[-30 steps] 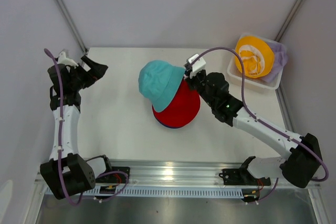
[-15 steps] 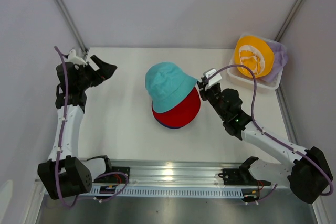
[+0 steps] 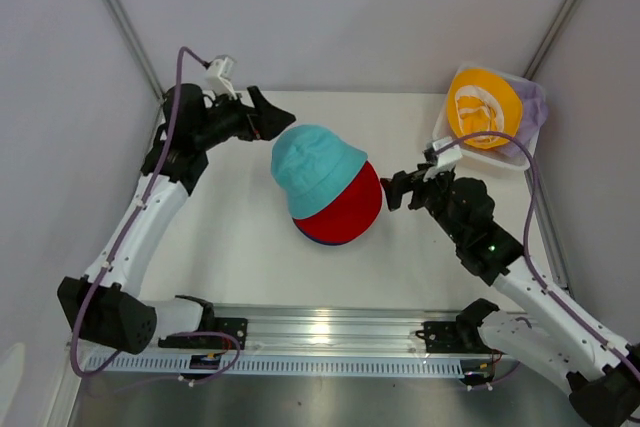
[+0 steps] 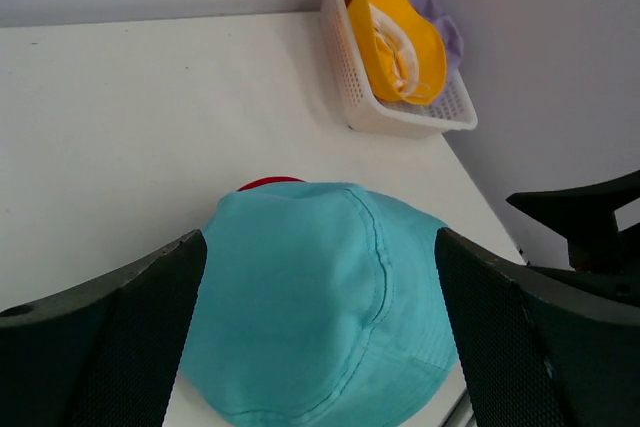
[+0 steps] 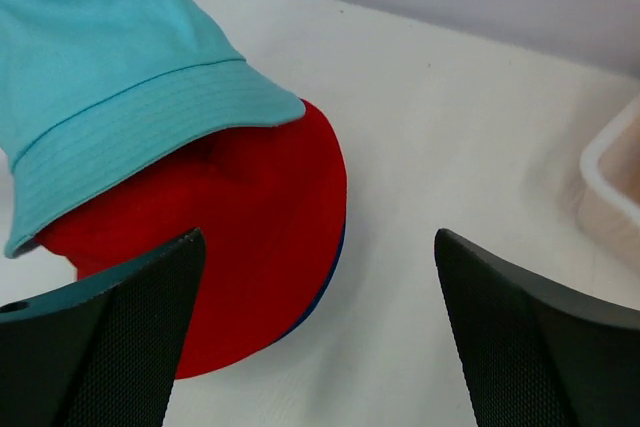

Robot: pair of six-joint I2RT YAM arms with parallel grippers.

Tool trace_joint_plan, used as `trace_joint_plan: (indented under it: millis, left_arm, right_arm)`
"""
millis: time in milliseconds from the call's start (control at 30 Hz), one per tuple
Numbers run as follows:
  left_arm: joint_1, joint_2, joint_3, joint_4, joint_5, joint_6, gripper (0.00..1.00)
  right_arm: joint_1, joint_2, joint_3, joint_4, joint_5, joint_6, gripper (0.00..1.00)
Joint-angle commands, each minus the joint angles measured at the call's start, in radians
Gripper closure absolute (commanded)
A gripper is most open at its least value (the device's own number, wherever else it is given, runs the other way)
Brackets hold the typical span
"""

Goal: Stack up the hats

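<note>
Three hats stacked mid-table, both grippers spread wide and holding nothing.

On the table (image 3: 230,217) the teal hat (image 3: 315,169) lies on top of the red hat (image 3: 348,209), shifted toward 10 o'clock so that the red brim shows at 4 o'clock. A thin edge of the navy hat (image 5: 335,265) peeks out under the red one. The left gripper (image 3: 272,119) is just beside the teal hat at its 10 o'clock, with its fingers parted either side of the crown in the wrist view; I cannot tell if they touch it. The right gripper (image 3: 393,190) is near the stack at 3 o'clock, jaws apart over bare table. At the table's 2 o'clock corner the basket (image 3: 452,150) holds the yellow hat (image 3: 482,107), with the lavender hat (image 3: 535,107) behind it.
</note>
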Motion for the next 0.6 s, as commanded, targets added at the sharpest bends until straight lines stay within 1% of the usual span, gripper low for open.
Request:
trace_joint_plan:
  millis: [0, 33, 67, 133, 167, 200, 233, 267, 333, 367, 433, 567]
  left_arm:
    - [-0.071, 0.071, 0.084, -0.07, 0.001, 0.073, 0.02]
    - [-0.083, 0.079, 0.08, -0.084, -0.012, 0.082, 0.03]
    - [-0.094, 0.085, 0.078, -0.095, -0.043, 0.084, 0.03]
    - [-0.114, 0.082, 0.062, -0.093, -0.058, 0.084, 0.03]
    - [-0.117, 0.079, 0.048, -0.084, -0.06, 0.083, 0.04]
    - [-0.122, 0.071, 0.042, -0.081, -0.066, 0.083, 0.04]
    - [-0.122, 0.067, 0.036, -0.081, -0.074, 0.081, 0.04]
    - [-0.123, 0.063, 0.032, -0.083, -0.078, 0.084, 0.04]
    - [-0.125, 0.051, 0.028, -0.086, -0.089, 0.09, 0.04]
    - [-0.125, 0.047, 0.034, -0.084, -0.089, 0.092, 0.04]
    - [-0.125, 0.033, 0.016, -0.079, -0.097, 0.092, 0.04]
    - [-0.125, 0.017, -0.001, -0.069, -0.1, 0.09, 0.04]
  right_arm:
    - [-0.045, -0.092, 0.03, -0.192, -0.003, 0.309, 0.01]
    - [-0.058, -0.101, 0.03, -0.189, -0.009, 0.372, 0.0]
    - [-0.079, -0.11, 0.021, -0.16, -0.019, 0.503, 0.0]
    - [-0.099, -0.103, 0.004, -0.1, -0.044, 0.639, 0.01]
    - [-0.11, -0.094, -0.02, -0.021, -0.068, 0.705, 0.01]
    - [-0.113, -0.083, -0.036, 0.044, -0.07, 0.862, 0.01]
    - [-0.116, -0.052, -0.056, 0.101, -0.084, 0.935, 0.01]
    - [-0.118, -0.034, -0.076, 0.221, -0.101, 0.998, 0.01]
    - [-0.115, 0.032, -0.111, 0.338, -0.127, 1.115, 0.0]
    - [-0.11, 0.057, -0.105, 0.384, -0.128, 1.137, 0.01]
    - [-0.093, 0.128, -0.059, 0.4, -0.162, 1.169, 0.0]
    - [-0.062, 0.213, 0.024, 0.348, -0.167, 1.216, 0.0]
